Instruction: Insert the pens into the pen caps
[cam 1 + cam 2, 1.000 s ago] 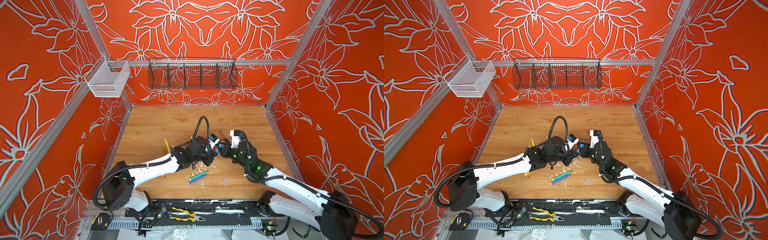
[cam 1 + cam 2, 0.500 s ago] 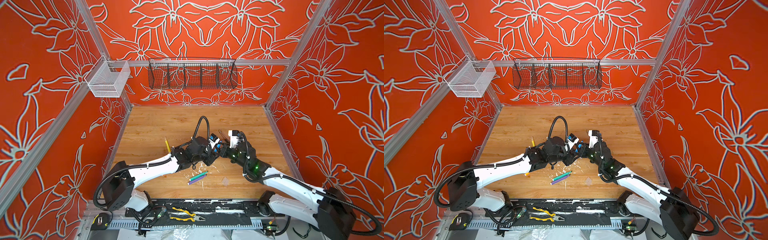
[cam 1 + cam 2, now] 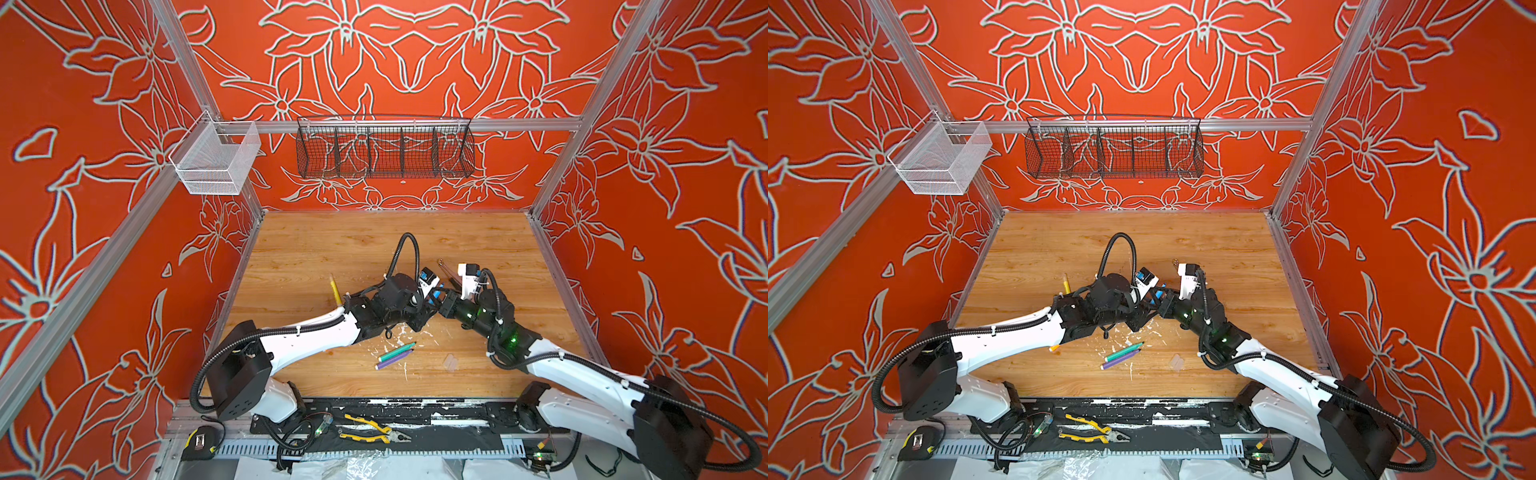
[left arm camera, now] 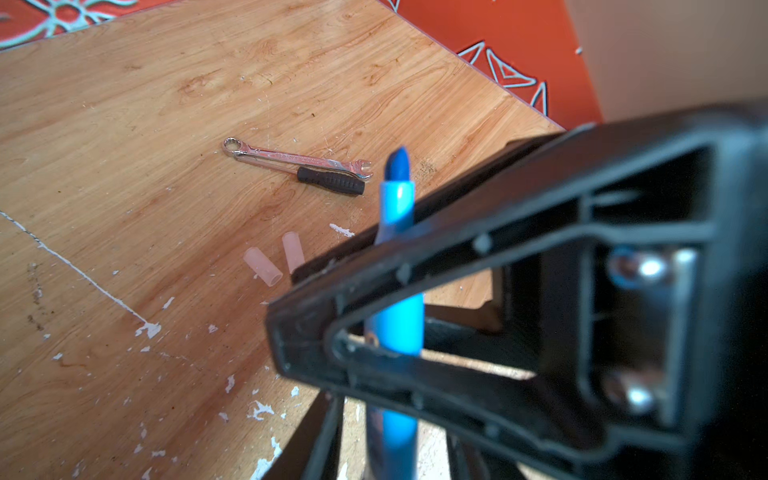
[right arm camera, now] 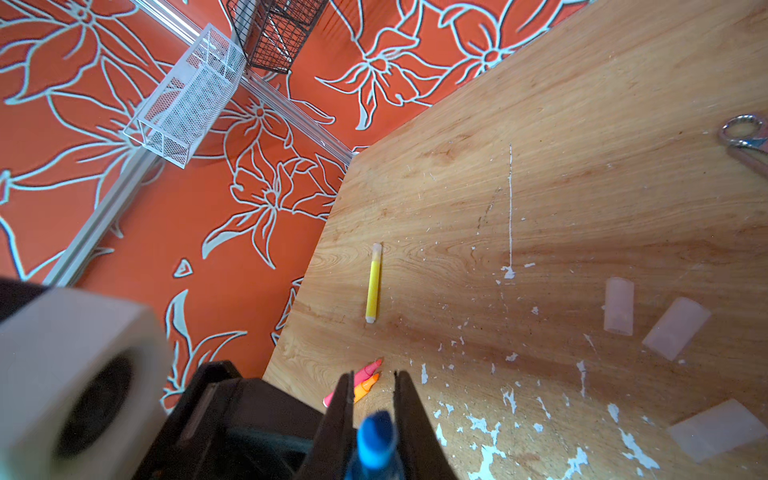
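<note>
- The blue pen (image 5: 374,434) is pinched between the two fingers of the right gripper (image 5: 372,376). They are pressed against its barrel, and its bare blue tip stops just short of the fingertips.
- The pen is held up off the table (image 3: 332,249). In both top views the two grippers meet nose to nose near the middle of the wood.
- The left gripper (image 3: 426,314) is right at the same pen. In the left wrist view the barrel runs behind its near finger and the tip sticks out past it.
- Its jaws seem to stand a little apart around the barrel, but the close-up is too blurred to tell whether they grip it.
- Clear caps (image 4: 262,266) lie flat on the table just beside the grippers. Two are close together, and none touches the blue pen.
- The pink pen (image 5: 365,371) and orange pen (image 5: 368,384) lie side by side, touching, just past the right fingertips in the right wrist view.
- The green pen (image 3: 397,351) and purple pen (image 3: 394,359) lie side by side near the grippers, toward the front edge.
- The yellow pen (image 3: 335,289) lies alone, well apart on the left of the table.
- A wrench (image 4: 291,160) and a dark-handled tool (image 4: 330,180) lie touching, behind the grippers.
</note>
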